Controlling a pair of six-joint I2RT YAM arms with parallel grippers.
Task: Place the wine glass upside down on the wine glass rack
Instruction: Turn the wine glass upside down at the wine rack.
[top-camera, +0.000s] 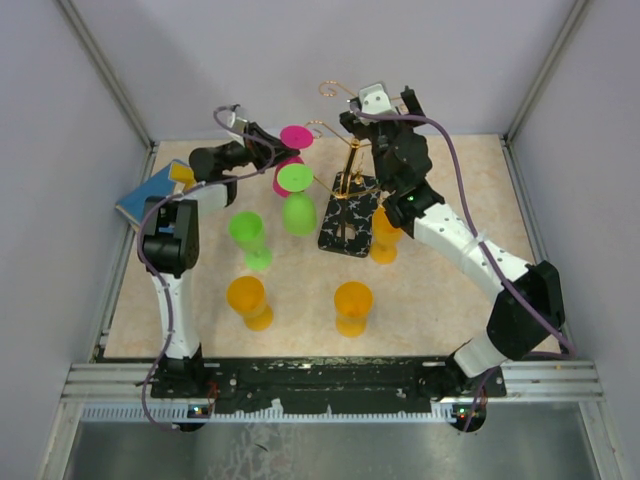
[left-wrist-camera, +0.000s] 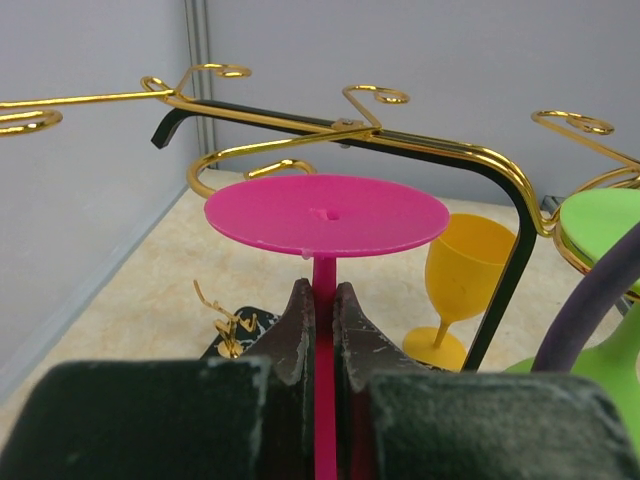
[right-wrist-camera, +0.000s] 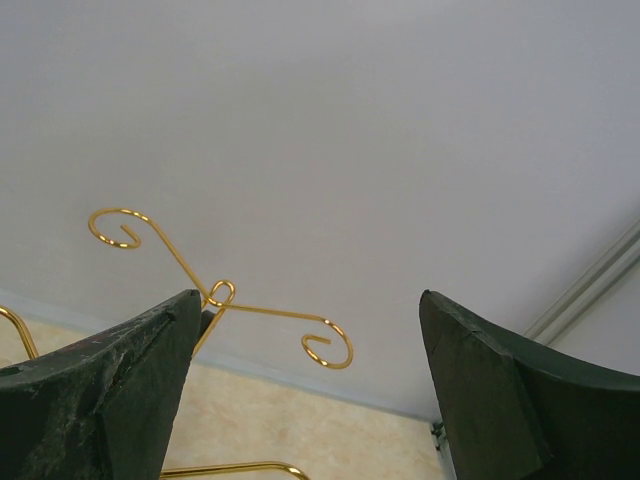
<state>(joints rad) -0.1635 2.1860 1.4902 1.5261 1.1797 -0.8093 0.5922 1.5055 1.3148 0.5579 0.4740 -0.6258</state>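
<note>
My left gripper (top-camera: 264, 146) is shut on the stem of a pink wine glass (top-camera: 295, 137), held upside down with its round foot up, beside the rack's left arms. In the left wrist view both fingers (left-wrist-camera: 296, 330) clamp the pink stem (left-wrist-camera: 324, 275) under the foot (left-wrist-camera: 326, 214), just in front of the gold wire rack (left-wrist-camera: 300, 120). The rack (top-camera: 350, 165) stands on a black marbled base (top-camera: 350, 228). A green glass (top-camera: 297, 195) hangs upside down on it. My right gripper (top-camera: 352, 112) is open and empty at the rack's top, with a spiral (right-wrist-camera: 327, 346) between its fingers.
A green glass (top-camera: 248, 236) and two orange glasses (top-camera: 248, 300) (top-camera: 352, 306) stand on the table in front of the rack. Another orange glass (top-camera: 385, 236) stands right of the base. A blue object (top-camera: 150, 190) lies at the left edge. Walls close in behind.
</note>
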